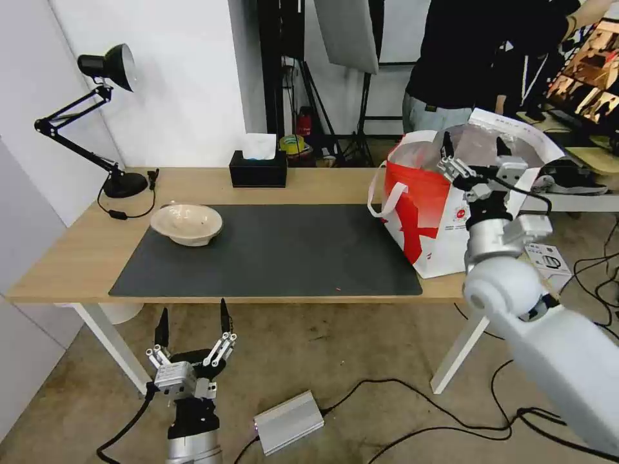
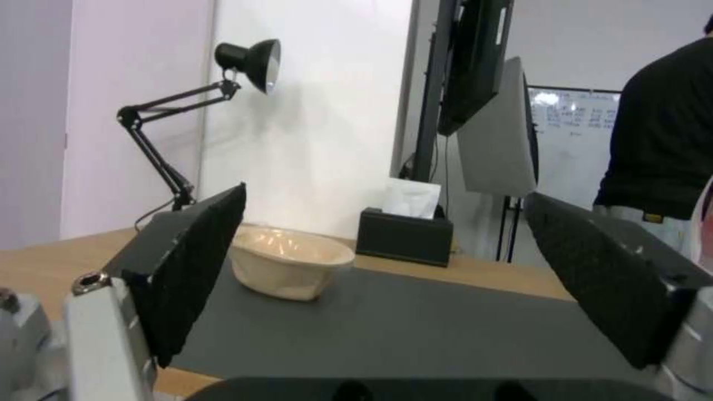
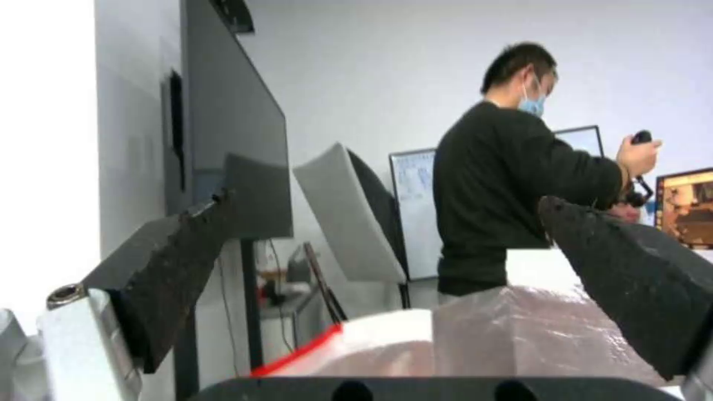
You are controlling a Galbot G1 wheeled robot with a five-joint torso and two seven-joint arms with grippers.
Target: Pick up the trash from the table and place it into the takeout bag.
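Table (image 1: pixel 77 258) first on my head feed: light wood, dark grey mat (image 1: pixel 271 251). Takeout bag (image 1: pixel 425 212) stands at its right end, red logo too small to read. My right gripper (image 1: pixel 476 158) over bag mouth, jaws apart; right wrist feed adds foil lining (image 3: pixel 535 328). Beige bowl (image 1: pixel 187 223) on mat's far-left corner. My left gripper (image 1: pixel 193 325) below near edge, jaws apart; left wrist feed faces bowl and black tissue box (image 2: pixel 405 236).
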